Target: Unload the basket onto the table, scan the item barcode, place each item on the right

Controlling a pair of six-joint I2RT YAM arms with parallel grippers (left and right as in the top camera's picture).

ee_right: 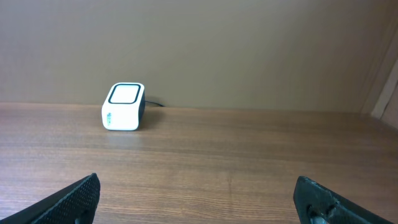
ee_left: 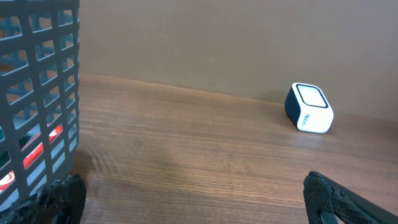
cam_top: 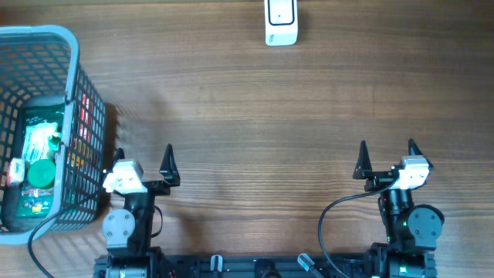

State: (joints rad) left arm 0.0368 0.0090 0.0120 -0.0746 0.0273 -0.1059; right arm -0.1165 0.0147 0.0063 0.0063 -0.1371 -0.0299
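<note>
At the near edge, left hand and right hand splayed wide, empty

A mock shop checkout set up on a test bench. A white desktop barcode scanner stands on a wood-grain table close to a plain beige wall. Well left of the scanner sits a grey plastic shopping basket holding packaged goods.
</note>
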